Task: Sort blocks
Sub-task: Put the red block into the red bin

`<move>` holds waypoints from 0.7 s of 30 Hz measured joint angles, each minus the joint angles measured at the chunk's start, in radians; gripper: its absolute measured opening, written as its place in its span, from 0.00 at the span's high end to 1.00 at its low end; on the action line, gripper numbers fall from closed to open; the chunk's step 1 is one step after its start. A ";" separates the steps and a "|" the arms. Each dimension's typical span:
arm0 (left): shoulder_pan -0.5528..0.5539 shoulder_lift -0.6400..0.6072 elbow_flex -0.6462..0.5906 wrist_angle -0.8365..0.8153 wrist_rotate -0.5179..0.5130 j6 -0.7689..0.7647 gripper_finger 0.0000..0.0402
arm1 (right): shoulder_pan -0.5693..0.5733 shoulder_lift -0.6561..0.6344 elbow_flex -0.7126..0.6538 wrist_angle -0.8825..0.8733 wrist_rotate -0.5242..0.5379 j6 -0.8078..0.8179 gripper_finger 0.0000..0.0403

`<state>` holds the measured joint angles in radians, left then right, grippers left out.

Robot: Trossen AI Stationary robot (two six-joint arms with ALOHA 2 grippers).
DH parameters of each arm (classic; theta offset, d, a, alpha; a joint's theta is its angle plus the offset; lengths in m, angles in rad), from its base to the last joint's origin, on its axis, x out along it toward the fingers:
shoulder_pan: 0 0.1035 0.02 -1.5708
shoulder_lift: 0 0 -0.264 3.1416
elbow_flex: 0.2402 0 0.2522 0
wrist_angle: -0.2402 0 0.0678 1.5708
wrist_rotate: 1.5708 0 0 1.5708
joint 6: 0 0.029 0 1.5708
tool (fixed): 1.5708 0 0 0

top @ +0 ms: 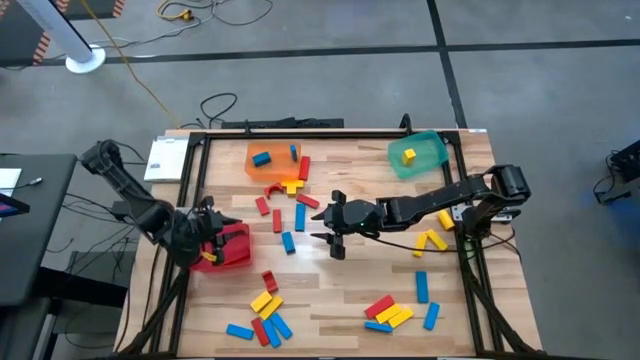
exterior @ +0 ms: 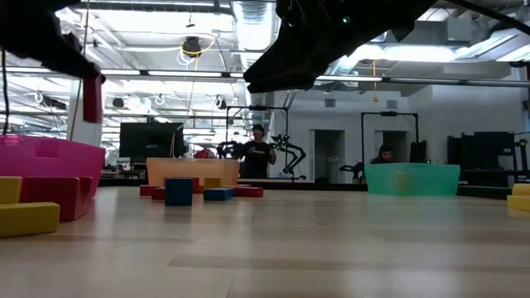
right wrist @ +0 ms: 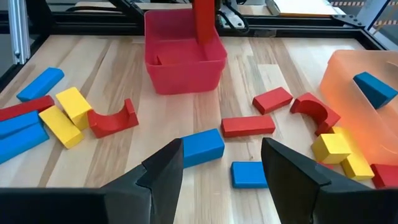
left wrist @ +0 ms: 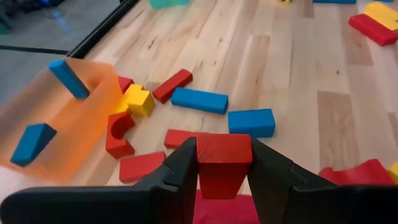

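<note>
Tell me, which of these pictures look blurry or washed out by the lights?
Low view: ceiling lights glare white, the arms overhead are dark silhouettes, and the near yellow blocks are soft. Left wrist view: the orange bin is blurred, while the red block in the left gripper is fairly sharp. Right wrist view: clear; the right gripper hangs open.

Grey concrete floor with dark seams surrounds the light wood table at frame centre, yellow cable trailing at upper left; low view shows open workshop, bright ceiling strip lights, dark monitor at left, two people in the distance.
</note>
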<state>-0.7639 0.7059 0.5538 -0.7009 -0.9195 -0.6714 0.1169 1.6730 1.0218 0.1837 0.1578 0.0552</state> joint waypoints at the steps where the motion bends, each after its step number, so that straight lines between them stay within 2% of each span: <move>1: -0.013 0.000 -0.013 0.000 -0.010 -0.021 0.74 | 0.000 0.000 0.000 0.000 0.000 0.000 0.44; 9: -0.080 0.000 -0.086 0.001 -0.059 -0.125 0.74 | -0.002 0.000 0.000 0.000 0.000 -0.003 0.44; 21: -0.083 0.001 -0.204 0.022 -0.068 -0.216 0.74 | -0.002 0.000 0.000 0.000 -0.001 -0.002 0.44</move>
<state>-0.8471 0.7067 0.3495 -0.6785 -0.9875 -0.8870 0.1154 1.6733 1.0218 0.1836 0.1570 0.0528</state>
